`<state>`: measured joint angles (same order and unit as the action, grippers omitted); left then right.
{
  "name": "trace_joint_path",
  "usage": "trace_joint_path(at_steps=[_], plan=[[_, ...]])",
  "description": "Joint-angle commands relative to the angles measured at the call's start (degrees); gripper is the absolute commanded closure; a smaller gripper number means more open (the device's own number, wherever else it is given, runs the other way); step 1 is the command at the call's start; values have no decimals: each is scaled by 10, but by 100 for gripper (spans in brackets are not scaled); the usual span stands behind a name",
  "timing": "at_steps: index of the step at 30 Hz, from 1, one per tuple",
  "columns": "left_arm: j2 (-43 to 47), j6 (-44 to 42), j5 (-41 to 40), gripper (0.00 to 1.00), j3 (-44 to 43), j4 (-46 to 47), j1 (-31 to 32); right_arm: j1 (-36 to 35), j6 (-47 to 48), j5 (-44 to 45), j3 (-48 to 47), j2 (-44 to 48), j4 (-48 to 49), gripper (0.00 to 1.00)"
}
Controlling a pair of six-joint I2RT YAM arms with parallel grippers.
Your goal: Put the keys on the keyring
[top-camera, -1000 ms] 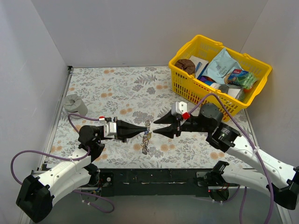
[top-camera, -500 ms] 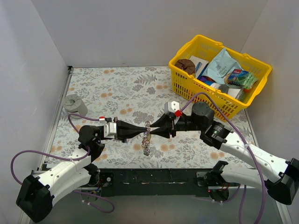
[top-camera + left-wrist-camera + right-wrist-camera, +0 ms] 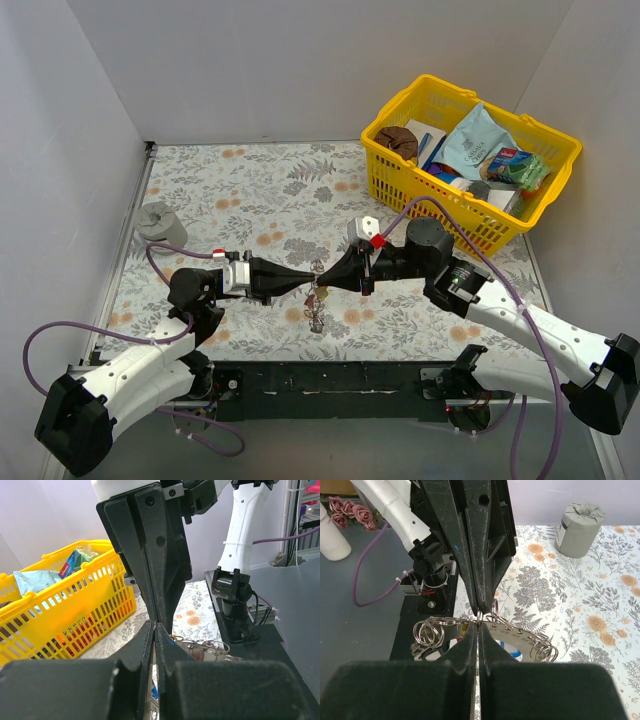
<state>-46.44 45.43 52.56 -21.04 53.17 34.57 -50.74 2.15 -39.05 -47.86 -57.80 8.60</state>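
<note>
Left claw (image 3: 309,281) and right claw (image 3: 327,279) meet tip to tip above the worktop (image 3: 250,200), each pressed together on the keyring (image 3: 510,631). The keys (image 3: 316,319) dangle beneath. Whether any is threaded cannot be told, so threading probably remains.

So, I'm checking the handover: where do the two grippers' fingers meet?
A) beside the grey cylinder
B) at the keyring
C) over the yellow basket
B: the left gripper and right gripper, both shut, meet tip to tip at the keyring.
</note>
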Motion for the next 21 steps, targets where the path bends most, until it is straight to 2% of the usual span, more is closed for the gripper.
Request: trace_joint_path(at_steps=[1,5,8,9,12,15,21], plan=[[7,-2,-3,100,-18,19,2,1,-2,-4,-4,1,26,99],[13,-21,0,100,-24,-9,2,1,13,3,-14,4,1,99],[21,-69,11,100,-47,-93,2,1,42,18,-35,1,-45,99],[25,-84,9,89,-57,-157,2,1,50,24,-43,-1,-63,99],[31,-135,11,64,-97,-269,2,1,90,41,-88,-19,-153,99],[21,-188,11,56,-144,-374,2,1,124,49,-126,-42,-226,99],[-42,-267,19,55,-229,-554,2,2,165,68,-191,-89,-343,99]])
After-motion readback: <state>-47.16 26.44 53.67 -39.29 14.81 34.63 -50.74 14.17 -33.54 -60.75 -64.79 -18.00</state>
